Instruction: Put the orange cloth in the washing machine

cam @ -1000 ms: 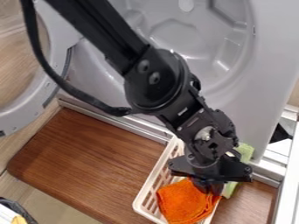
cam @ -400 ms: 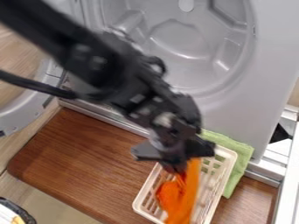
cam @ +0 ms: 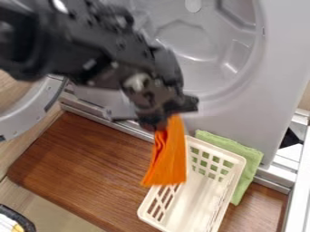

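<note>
Just in front of the washing machine's lower front, my gripper [cam: 158,124] is shut on the top end of the orange cloth [cam: 168,156]. The cloth hangs down from it, its lower end in front of the basket's left side. The washing machine [cam: 275,59] stands behind, its round opening facing the camera with the grey drum [cam: 187,41] inside. My arm covers the left part of that opening.
The white basket [cam: 196,199] stands on the brown board [cam: 84,167], over a green cloth [cam: 247,156]. The machine's open door [cam: 27,113] is at the left. A black-rimmed object [cam: 18,217] sits at bottom left.
The gripper has risen out of the basket toward the upper left with the orange cloth, which now hangs stretched down. The basket has stayed put.
</note>
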Robot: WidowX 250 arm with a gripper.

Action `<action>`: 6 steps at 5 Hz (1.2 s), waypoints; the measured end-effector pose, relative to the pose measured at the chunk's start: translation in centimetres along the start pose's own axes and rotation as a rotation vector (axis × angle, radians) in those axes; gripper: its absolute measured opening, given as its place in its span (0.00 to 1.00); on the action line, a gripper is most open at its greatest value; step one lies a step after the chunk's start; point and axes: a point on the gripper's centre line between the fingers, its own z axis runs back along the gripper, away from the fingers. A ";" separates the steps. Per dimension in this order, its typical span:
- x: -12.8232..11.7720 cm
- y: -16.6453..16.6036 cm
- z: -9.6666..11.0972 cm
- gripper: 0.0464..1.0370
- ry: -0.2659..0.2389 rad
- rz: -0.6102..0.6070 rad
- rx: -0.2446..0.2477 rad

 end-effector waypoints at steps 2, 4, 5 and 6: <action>5.5 0.0 -0.2 0.01 -0.106 0.100 -0.038; 10.2 -1.5 -1.9 0.00 -0.168 0.087 -0.052; 11.7 -2.9 -2.9 0.00 -0.182 0.066 -0.069; 11.4 -4.4 -5.5 0.01 -0.126 0.071 -0.122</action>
